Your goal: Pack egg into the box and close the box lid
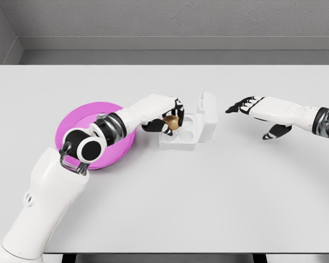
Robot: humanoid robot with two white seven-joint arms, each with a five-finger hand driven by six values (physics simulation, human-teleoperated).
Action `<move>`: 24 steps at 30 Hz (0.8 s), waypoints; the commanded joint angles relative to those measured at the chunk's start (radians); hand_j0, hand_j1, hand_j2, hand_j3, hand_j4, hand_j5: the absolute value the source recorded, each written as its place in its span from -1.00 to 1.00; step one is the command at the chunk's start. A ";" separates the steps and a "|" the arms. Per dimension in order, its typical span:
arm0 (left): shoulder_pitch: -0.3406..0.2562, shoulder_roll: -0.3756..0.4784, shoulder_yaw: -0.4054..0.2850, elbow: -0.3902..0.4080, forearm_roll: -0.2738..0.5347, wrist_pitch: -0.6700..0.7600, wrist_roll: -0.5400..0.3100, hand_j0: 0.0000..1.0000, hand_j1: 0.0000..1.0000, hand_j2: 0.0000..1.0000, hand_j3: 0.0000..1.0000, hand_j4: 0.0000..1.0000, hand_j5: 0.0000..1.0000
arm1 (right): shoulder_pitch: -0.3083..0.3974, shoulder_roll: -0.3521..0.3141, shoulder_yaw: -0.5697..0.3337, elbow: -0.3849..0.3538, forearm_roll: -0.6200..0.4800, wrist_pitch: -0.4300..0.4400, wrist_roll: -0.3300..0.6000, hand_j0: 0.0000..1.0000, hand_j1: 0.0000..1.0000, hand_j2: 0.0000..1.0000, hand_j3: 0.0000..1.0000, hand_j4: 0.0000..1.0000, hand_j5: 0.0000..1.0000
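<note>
Now we see a white table (208,208) running from the near edge to a grey wall at the far side, with our two white arms over it. Our left arm comes in from the lower left corner, bends at the elbow over a pink plate (77,118), and stretches right toward the middle of the table. The left hand (167,118) has its dark fingers (178,109) curled around a brown egg (171,121), which we hold just above the left side of a small white box (181,134). We cannot tell whether the egg touches the box yet. The box sits near the table's middle, just right of the plate, and shows round cups inside. Its lid (208,115) stands open, hinged on the right side and tipped upright, leaning slightly away to the right. The plate lies flat on the left half of the table, partly covered by our forearm, its near rim showing below the elbow. Our right arm comes in from the right edge, and the right hand (252,112) hovers right of the lid, apart from it. Its fingers are spread loosely and point left toward the box, with the thumb hanging down, and it holds nothing.
</note>
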 commanded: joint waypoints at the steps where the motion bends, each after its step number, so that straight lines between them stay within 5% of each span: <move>1: 0.000 -0.007 0.000 0.013 0.005 0.000 0.001 -0.48 -0.48 -0.48 -0.48 -0.48 -0.48 | -0.002 -0.001 -0.001 0.000 -0.006 0.002 -0.001 1.00 1.00 1.00 1.00 1.00 1.00; 4: 0.000 -0.018 0.000 0.016 0.003 0.000 0.001 -0.40 -0.40 -0.40 -0.40 -0.40 -0.40 | -0.002 -0.001 0.000 0.001 -0.006 0.002 0.001 1.00 1.00 1.00 1.00 1.00 1.00; 7: 0.000 -0.018 0.000 0.015 0.003 -0.001 0.001 0.08 0.08 0.08 0.08 0.08 0.08 | -0.002 -0.001 0.000 0.001 -0.006 0.002 0.001 1.00 1.00 1.00 1.00 1.00 1.00; 10: 0.000 -0.018 0.000 0.015 0.003 -0.001 0.001 0.34 0.34 0.34 0.34 0.34 0.34 | -0.002 -0.001 0.000 0.001 -0.006 0.004 0.001 1.00 1.00 1.00 1.00 1.00 1.00; 21: 0.012 -0.006 0.031 0.004 0.008 0.000 0.001 0.71 0.71 0.71 0.71 0.71 0.71 | 0.000 -0.002 -0.001 0.001 -0.006 0.002 0.001 1.00 1.00 1.00 1.00 1.00 1.00; 24: 0.012 0.005 0.049 0.002 0.012 0.000 0.001 0.99 0.99 0.99 0.99 0.99 0.99 | 0.000 -0.002 -0.001 0.000 -0.006 0.002 0.001 1.00 1.00 1.00 1.00 1.00 1.00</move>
